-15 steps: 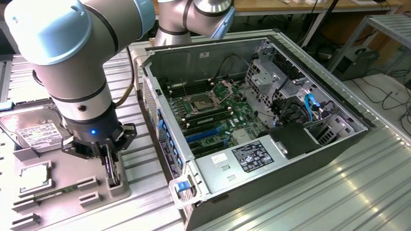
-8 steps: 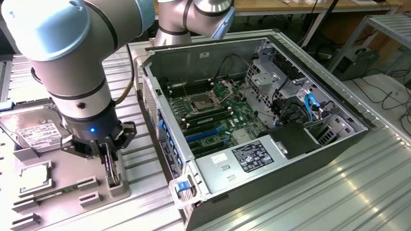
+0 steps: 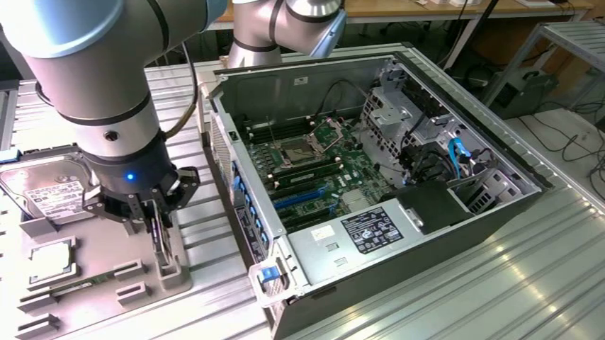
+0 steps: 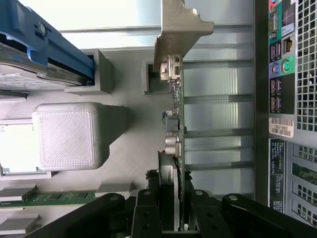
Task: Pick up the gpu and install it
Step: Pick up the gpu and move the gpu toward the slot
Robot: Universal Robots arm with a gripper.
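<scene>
Grey plastic makes up the fixture tray (image 3: 104,248) in the 8 o'clock corner of my exterior view, and the gripper (image 3: 156,214) is down over it. Its fingers (image 4: 146,217) are drawn in narrow, clamped on either face of the gpu (image 4: 176,124). The card stands on edge at a slotted holder (image 3: 169,273) on the tray. I cannot tell whether it is seated in the slot or just clear of it. In the wrist view, its silver bracket (image 4: 181,29) is at the end away from the gripper, and small silver cylindrical parts sit just ahead of the fingers. From the gpu, the hard drive (image 3: 42,191) lies toward 10 o'clock and the square CPU chip (image 3: 52,258) toward 9 o'clock, both on the tray. The open computer case (image 3: 454,234) lies toward 3 o'clock, with its motherboard (image 3: 312,170) exposed.
</scene>
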